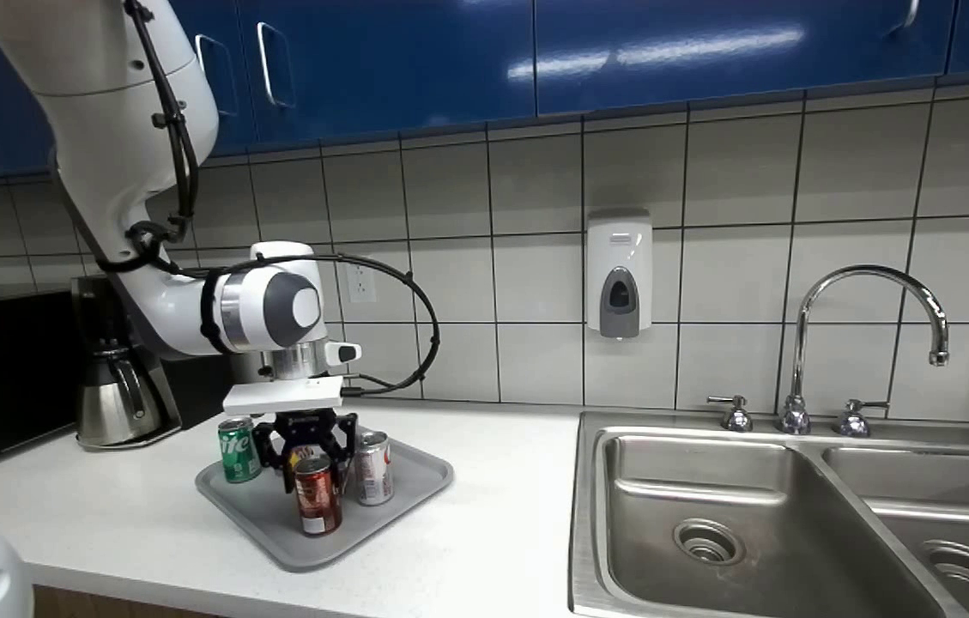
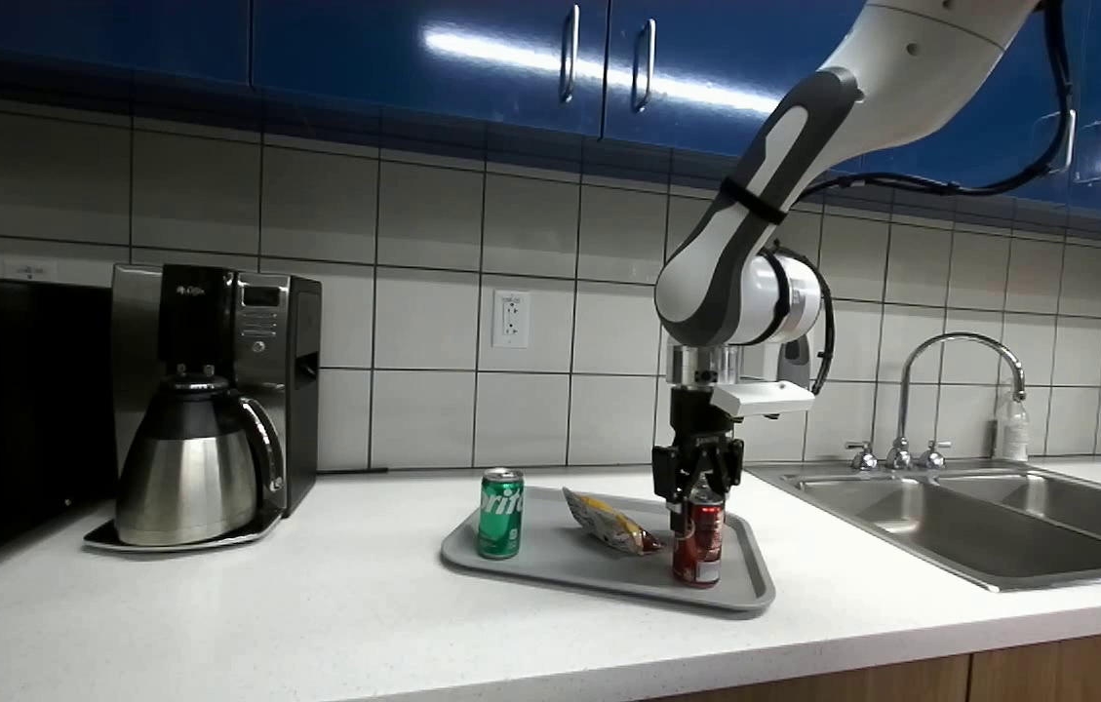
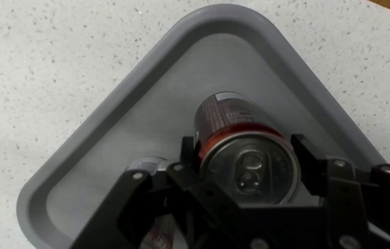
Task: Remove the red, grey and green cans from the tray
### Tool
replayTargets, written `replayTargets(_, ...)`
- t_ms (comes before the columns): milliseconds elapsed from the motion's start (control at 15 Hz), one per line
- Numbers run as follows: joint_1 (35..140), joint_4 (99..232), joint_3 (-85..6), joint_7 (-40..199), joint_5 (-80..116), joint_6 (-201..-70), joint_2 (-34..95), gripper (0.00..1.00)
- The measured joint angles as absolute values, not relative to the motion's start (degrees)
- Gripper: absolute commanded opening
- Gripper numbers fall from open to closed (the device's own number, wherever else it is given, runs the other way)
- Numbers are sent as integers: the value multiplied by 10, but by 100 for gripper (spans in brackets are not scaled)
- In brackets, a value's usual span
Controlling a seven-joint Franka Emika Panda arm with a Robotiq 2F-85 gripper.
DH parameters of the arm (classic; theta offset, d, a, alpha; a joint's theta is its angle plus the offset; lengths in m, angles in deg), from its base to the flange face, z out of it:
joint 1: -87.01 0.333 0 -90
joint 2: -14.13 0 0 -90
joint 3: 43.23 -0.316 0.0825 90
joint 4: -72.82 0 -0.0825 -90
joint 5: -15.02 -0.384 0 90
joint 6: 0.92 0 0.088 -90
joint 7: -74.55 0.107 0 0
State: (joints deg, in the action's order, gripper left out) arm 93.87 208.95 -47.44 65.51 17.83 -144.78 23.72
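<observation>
A grey tray [image 1: 402, 513] lies on the counter. Toward its near corner the red can [image 1: 317, 502] stands upright, still on the tray floor. From above, my gripper [image 3: 242, 145] straddles it, one finger on either side near the lid, very close to its sides; whether both fingers press on it cannot be told. The grey can [image 1: 374, 468] stands just beside, upright; in the wrist view it is partly covered by the gripper's linkage. At the far end of the tray, apart from the gripper, the green can [image 2: 501, 514] stands upright.
A snack bag [image 2: 609, 522] lies on the tray between the green and red cans. A coffee maker with a steel pot [image 2: 189, 478] stands beyond the green can's side. Past the opposite side is the steel sink [image 1: 589, 532] with its faucet [image 1: 800, 343].
</observation>
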Motion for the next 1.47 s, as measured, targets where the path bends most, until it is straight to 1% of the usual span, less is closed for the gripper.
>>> replayTargets(67, 939, 2090, -474, 655, 178, -1448, 237, 38)
replayTargets(400, 939, 2090, -478, 655, 175, -1443, 235, 38)
replayTargets(867, 936, 2092, -480, 654, 163, -1370, 173, 38)
replayTargets(1133, 919, 2093, -460, 645, 166, -1349, 141, 38)
replayTargets(1467, 882, 2091, -419, 616, 173, -1348, 136, 38)
